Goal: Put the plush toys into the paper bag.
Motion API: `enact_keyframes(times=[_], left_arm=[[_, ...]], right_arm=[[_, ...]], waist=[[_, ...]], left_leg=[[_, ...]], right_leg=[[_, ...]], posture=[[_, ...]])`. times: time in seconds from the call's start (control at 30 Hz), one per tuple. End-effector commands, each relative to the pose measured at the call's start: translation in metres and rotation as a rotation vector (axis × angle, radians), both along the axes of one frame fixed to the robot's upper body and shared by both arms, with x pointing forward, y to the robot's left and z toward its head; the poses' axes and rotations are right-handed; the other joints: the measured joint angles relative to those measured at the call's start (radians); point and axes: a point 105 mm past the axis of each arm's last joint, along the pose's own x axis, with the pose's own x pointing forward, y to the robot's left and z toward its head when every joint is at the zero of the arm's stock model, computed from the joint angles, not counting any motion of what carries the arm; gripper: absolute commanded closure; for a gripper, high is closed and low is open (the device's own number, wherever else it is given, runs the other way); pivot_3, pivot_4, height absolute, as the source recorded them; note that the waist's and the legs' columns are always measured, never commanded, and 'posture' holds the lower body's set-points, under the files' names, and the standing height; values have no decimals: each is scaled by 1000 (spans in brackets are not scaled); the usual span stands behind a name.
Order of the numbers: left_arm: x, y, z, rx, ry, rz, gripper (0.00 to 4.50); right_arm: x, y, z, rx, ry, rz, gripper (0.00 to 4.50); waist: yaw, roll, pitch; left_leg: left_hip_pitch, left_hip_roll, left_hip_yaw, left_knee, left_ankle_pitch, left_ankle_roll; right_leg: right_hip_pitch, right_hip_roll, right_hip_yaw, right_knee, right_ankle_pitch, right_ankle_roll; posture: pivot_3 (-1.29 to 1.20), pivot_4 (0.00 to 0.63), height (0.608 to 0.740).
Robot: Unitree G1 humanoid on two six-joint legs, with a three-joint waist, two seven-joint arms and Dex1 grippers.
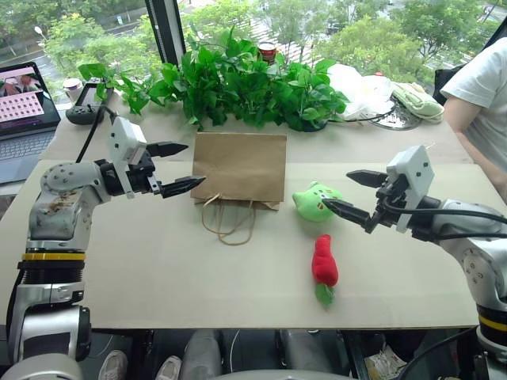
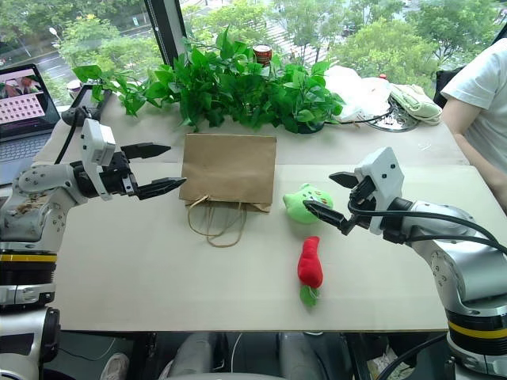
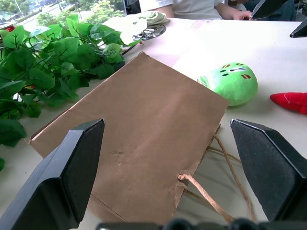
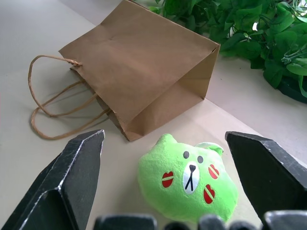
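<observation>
Paper bag (image 1: 239, 166) lies flat on the desk (image 1: 158, 269), twine handles (image 1: 228, 220) toward the near edge, closed end toward the leafy plants (image 1: 238, 79). Round green plush (image 1: 315, 201) sits just beside the bag's right side, not touching. Red plush (image 1: 324, 268) with green tip lies nearer the desk edge, apart from both. Left tool (image 1: 178, 167) hovers left of the bag, fingers wide, empty. Right tool (image 1: 354, 195) hovers just right of the green plush, fingers wide, empty. A person's arm (image 1: 475, 103) at far right.

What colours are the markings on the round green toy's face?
Red cheek patches, a white muzzle and black eyes on the green toy, clearest in the right wrist view.
</observation>
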Motion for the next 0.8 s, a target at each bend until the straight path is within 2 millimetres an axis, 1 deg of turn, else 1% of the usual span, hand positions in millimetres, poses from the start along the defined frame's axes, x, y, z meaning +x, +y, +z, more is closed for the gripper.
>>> enact_keyframes(times=[0.03, 0.1, 0.23, 0.3, 0.33, 0.4, 0.47, 0.53, 0.6, 0.7, 0.8], left_arm=[[-1, 0, 16, -19, -49, -11, 0], [-2, 2, 14, -15, -45, -21, 0], [-1, 8, 1, 42, -47, -25, 0], [1, 14, -21, 207, -88, -44, 0], [1, 16, -29, 267, -103, -58, 0], [4, 18, -40, 349, -136, -89, 0], [10, 17, -45, 406, -182, -111, 0], [19, 14, -54, 523, -274, -132, 0], [23, 9, -64, 598, -319, -178, 0], [28, -3, -73, 627, -364, -230, 0], [31, -17, -76, 612, -404, -263, 0]], right_arm=[[-4, 1, 15, 12, -68, 21, 21], [-7, 3, 14, 7, -59, 43, 21], [-9, 4, 14, 5, -56, 58, 21], [-11, 5, 16, 6, -56, 71, 21], [-11, 6, 16, 6, -56, 75, 21], [-13, 7, 16, 8, -54, 82, 21], [-15, 8, 17, 15, -48, 94, 21], [-19, 11, 18, 25, -39, 118, 21], [-25, 15, 20, 46, -27, 152, 21], [-37, 21, 21, 56, -2, 221, 21], [-42, 24, 22, 58, 7, 242, 21]], waist=[[0, 0, 0], [0, 0, 0], [0, 0, 0], [0, 0, 0], [0, 0, 0], [1, 0, 0], [3, 0, 0], [6, 0, 0], [15, 0, 0], [23, 0, 0], [25, 0, 0]], left_leg=[[0, 0, 0, 0, 0, 0], [0, 0, 0, 0, 0, 0], [0, 0, 0, 0, 0, 0], [0, 0, 0, 0, 0, 0], [0, 0, 0, 0, 0, 0], [0, 0, 0, 0, 0, 0], [0, 0, 0, 0, 0, 0], [-1, 0, 0, 0, 0, 0], [-2, -1, -1, 0, 0, 0], [-3, -1, -1, 0, 0, 1], [-6, -1, -2, 0, -1, 1]], right_leg=[[0, 0, 0, 0, 0, 0], [0, 0, 0, 0, 0, 0], [0, 0, 0, 0, 0, 0], [0, 0, 0, 0, 0, 0], [0, 0, 0, 0, 0, 0], [0, 0, 0, 0, 0, 0], [0, 0, 0, 0, 0, 0], [0, 0, -1, -1, 0, 0], [0, 0, -1, -2, 0, -1], [1, 0, -1, -5, 0, -1], [0, 0, -1, -6, 0, 0]], posture=[[0, 150, 708], [0, 150, 708], [0, 150, 708], [0, 150, 708], [0, 150, 708], [0, 150, 708], [0, 150, 708], [0, 150, 708], [0, 150, 708], [0, 150, 708], [0, 150, 708]])
